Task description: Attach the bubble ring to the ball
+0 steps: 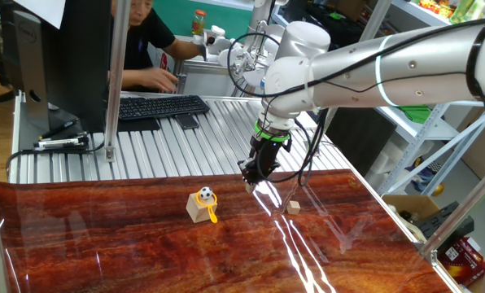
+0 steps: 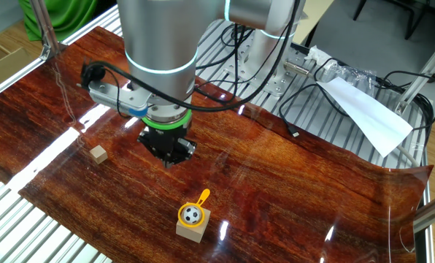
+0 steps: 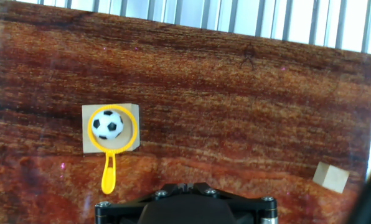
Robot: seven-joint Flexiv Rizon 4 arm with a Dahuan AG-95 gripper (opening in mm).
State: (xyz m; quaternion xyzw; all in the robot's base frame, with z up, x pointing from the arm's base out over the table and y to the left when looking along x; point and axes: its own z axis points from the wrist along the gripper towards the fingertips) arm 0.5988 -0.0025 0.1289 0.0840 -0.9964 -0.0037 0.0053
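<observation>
The ball (image 3: pixel 107 124) is white with black patches and sits on top of a light wooden cube (image 3: pixel 134 108). The yellow-orange bubble ring (image 3: pixel 108 175) has its loop around the ball and its handle hanging off the cube's edge. They also show in one fixed view, the ball (image 1: pixel 205 194) and ring (image 1: pixel 212 215), and in the other fixed view, the ball (image 2: pixel 192 215) and ring (image 2: pixel 202 196). My gripper (image 1: pixel 251 176) hangs above the table, apart from them, to their right in that view. It is shut and empty, and it also shows in the other fixed view (image 2: pixel 168 155) and in the hand view (image 3: pixel 187 185).
A small plain tan cube (image 1: pixel 293 207) lies on the red-brown wooden mat, also seen in the other fixed view (image 2: pixel 98 153) and the hand view (image 3: pixel 330 177). A keyboard (image 1: pixel 157 106) and a seated person are behind the mat. Cables and a white paper (image 2: pixel 367 113) lie on the metal slats.
</observation>
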